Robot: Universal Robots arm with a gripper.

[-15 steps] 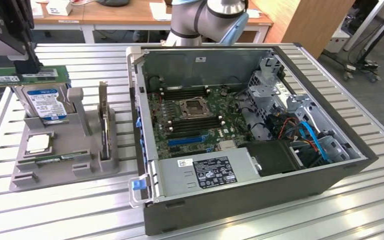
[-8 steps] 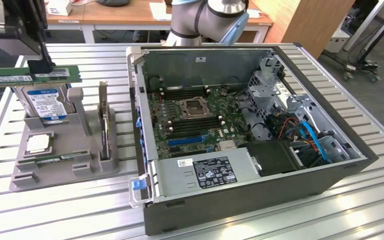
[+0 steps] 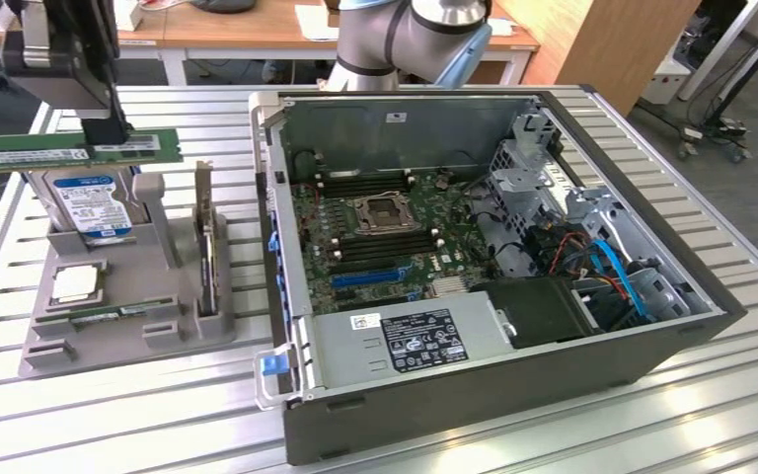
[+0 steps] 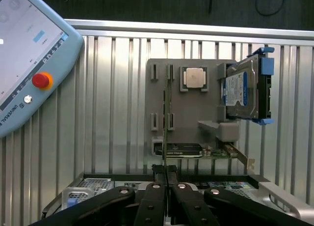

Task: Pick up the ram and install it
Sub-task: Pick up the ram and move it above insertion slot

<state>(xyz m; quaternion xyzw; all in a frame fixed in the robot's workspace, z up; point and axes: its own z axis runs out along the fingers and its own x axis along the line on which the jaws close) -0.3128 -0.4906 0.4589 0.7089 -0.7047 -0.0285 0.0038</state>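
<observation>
ram [image 3: 37, 155] lifted, level, above the grey holder [image 3: 115, 286] at the exterior view's left | gripper [image 3: 112, 138] clamped on ram's upper edge | hard drive [image 3: 90, 205] upright below | open computer case [image 3: 485, 395] further right

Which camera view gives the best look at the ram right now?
The exterior view. There the ram shows its long green face with the white sticker. The wrist view sees it edge-on, a thin line running out from the shut gripper.
</observation>
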